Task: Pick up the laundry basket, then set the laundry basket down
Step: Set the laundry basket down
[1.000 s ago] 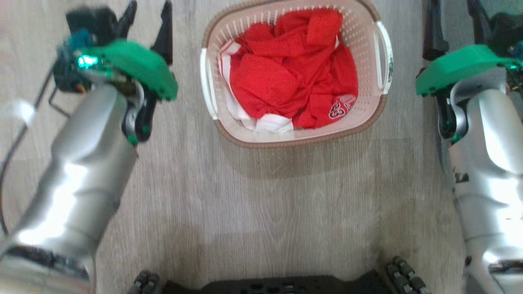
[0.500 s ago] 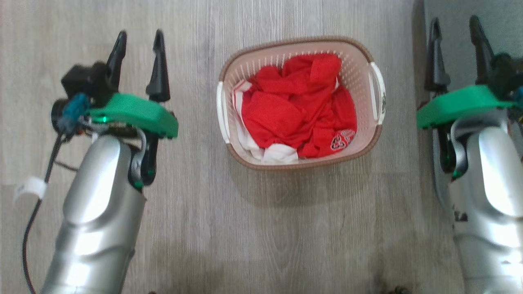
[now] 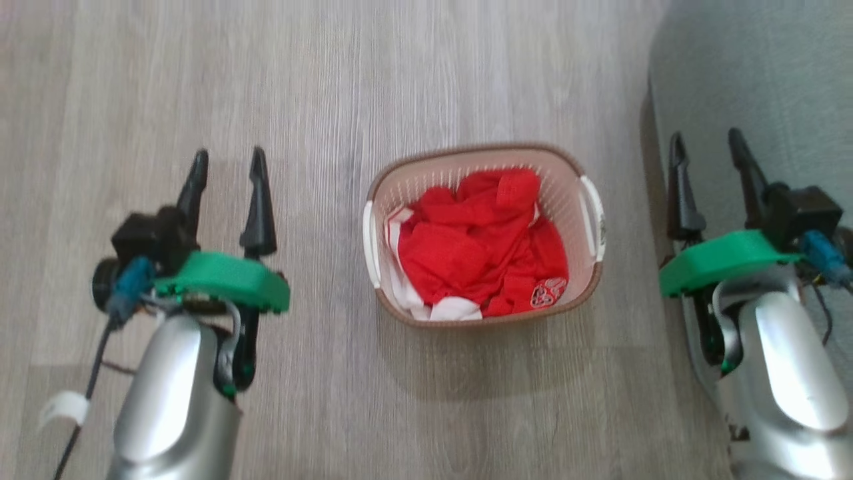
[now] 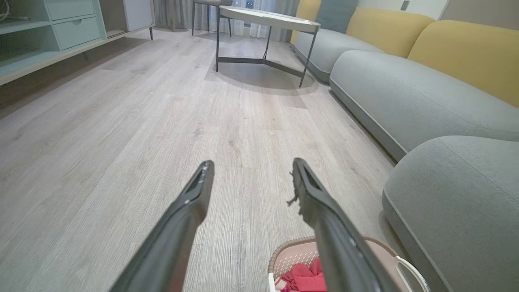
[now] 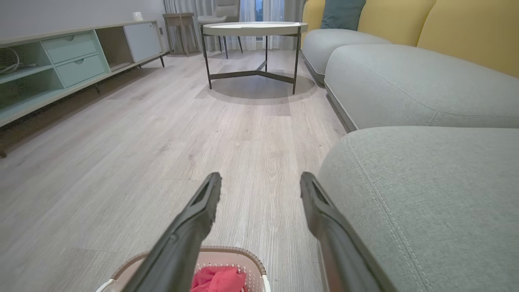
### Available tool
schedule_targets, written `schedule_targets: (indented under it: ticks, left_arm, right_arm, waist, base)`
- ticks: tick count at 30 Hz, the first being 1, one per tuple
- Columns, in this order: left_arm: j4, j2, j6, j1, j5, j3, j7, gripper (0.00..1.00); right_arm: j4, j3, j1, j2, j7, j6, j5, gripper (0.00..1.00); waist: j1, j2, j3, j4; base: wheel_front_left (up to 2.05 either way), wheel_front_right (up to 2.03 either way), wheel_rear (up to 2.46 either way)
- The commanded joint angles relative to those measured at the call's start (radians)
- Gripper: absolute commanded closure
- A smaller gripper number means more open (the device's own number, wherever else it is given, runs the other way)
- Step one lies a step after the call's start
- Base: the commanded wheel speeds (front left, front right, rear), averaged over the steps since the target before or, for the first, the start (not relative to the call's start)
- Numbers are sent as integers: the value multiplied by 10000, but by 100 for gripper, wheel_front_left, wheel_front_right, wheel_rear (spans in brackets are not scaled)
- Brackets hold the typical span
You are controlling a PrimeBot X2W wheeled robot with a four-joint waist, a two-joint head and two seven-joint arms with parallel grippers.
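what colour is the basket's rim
Brown, with a woven look, running around the top of the cream basket. The head view shows it best.

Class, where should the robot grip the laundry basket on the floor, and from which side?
By its two white side handles, probably: left gripper on the left handle, right gripper on the right handle, each from its own outer side. The laundry basket stands upright between both open grippers, handles bowed outward.

Pale wood-grain floor (image 3: 400,80). Grey sofa (image 5: 405,81) along its right edge, with yellow back cushions (image 4: 466,52) and one teal cushion (image 5: 342,14). Round table (image 5: 253,28) on dark metal legs at the far end. Pale green drawer cabinet (image 5: 69,52) along the left edge. Curtains (image 5: 247,11) behind the table.
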State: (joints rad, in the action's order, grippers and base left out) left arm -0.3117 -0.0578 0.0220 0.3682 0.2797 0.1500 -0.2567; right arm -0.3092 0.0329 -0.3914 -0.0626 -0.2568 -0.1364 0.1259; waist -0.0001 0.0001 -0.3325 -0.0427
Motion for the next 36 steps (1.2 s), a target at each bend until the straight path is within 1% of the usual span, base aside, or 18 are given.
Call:
schedule_targets:
  ticks: [1,9,18,36]
  left_arm:
    - [494,-135,22,-194,-95,-371,-51,0]
    - [1073,-262,-167,-1467,-95,-560,-38,0]
    - [2015,-493,-499,-2665,-159,-544,453,0]
    - [3417,-728,-907,-3997,-146,-475,1280,0]
  right_arm:
    - [432,-295,178,122,-49,57,104,0]
    - [714,-413,906,123,314,57,196,0]
    - [1545,-205,1861,123,875,57,180,0]
    - [2850,126,3141,123,1725,57,386,0]
  waist:
    - [1,-1,481,108]
    - [1,-1,1323,266]
    - [1,-1,2177,270]
    - [1,-1,2933,274]
  base:
    - [0,0,0]
    - [0,0,0]
    - [0,0,0]
    - [0,0,0]
